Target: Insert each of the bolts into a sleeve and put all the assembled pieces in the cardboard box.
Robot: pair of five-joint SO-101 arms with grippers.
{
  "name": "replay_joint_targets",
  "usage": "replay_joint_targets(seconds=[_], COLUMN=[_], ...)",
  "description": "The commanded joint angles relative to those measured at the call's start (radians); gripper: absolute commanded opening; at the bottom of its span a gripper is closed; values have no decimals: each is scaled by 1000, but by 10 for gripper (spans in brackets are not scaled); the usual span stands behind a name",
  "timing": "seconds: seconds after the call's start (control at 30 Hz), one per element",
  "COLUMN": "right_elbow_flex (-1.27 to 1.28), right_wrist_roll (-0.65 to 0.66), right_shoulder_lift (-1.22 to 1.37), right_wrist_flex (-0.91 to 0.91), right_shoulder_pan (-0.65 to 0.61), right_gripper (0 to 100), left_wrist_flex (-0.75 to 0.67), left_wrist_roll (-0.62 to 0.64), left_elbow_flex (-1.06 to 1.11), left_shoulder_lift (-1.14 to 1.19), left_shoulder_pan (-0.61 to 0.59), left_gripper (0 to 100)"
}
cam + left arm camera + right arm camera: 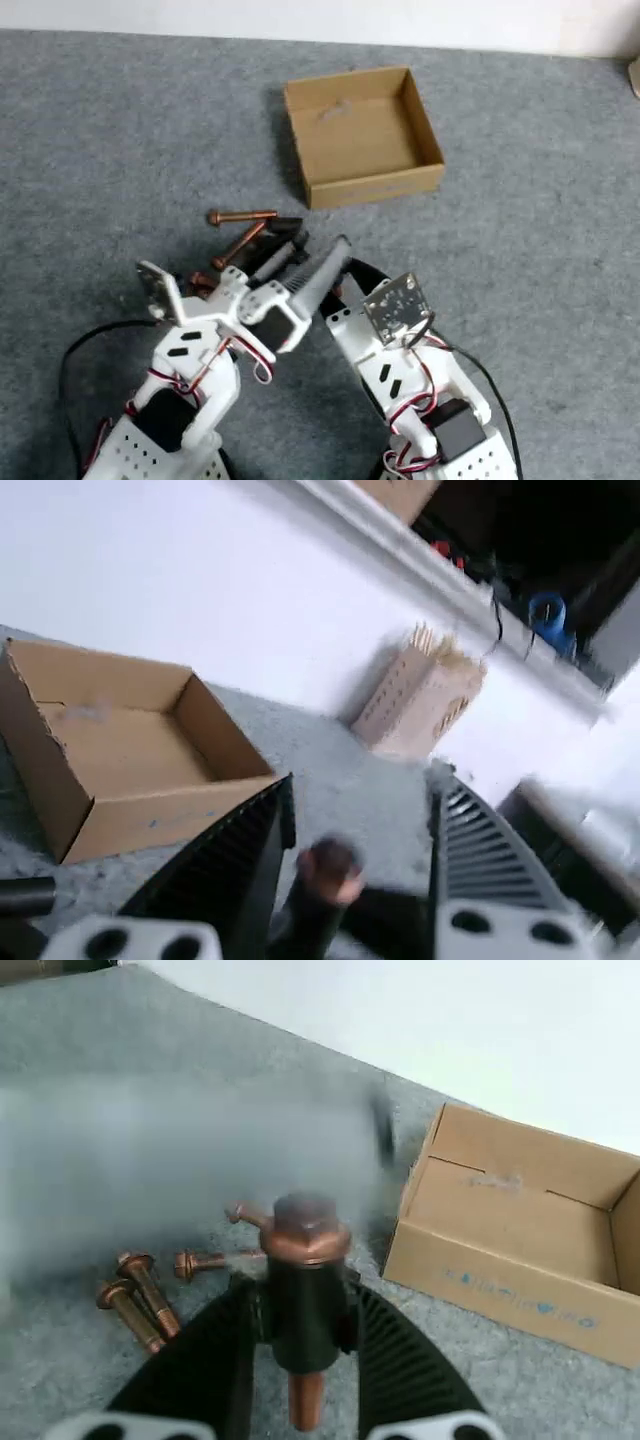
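**Right gripper holds a bolted sleeve; left gripper spread beside it**

A grey carpet covers the table. The box sits on it, open side up, on the far side of both arms. By the wall behind it stands a wooden block.

The two arms lean in from the near edge and their grippers meet near the middle of the carpet. The right gripper is clenched on a black sleeve, which it holds upright. A copper bolt runs through the sleeve, head above and tip below.

The left gripper has its fingers spread. A dark, brown-capped piece stands between them, probably the same sleeve, though blur makes that uncertain.

Several loose bolts lie on the carpet to the left of the grippers and the box, by the left gripper.
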Motion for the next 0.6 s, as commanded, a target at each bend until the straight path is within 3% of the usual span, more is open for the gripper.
replay_joint_targets(seconds=[0.0, 0.13, 0.33, 0.57], right_elbow_flex=[10, 16, 12, -7], right_wrist_roll=[29, 29, 29, 32], right_shoulder_lift=[-12, -12, -8, -5], right_wrist_flex=[-74, -77, -81, -94], right_shoulder_pan=[8, 10, 38, 203], right_gripper=[5, 5, 5, 5], left_wrist_flex=[-20, -26, -38, -281], left_wrist_roll=[44, 41, 54, 51], left_elbow_flex=[-71, -94, -73, -13], left_shoulder_lift=[-15, -15, -4, 168], left_shoulder_pan=[-42, -130, -343, -443], left_gripper=[191, 0, 8, 7])
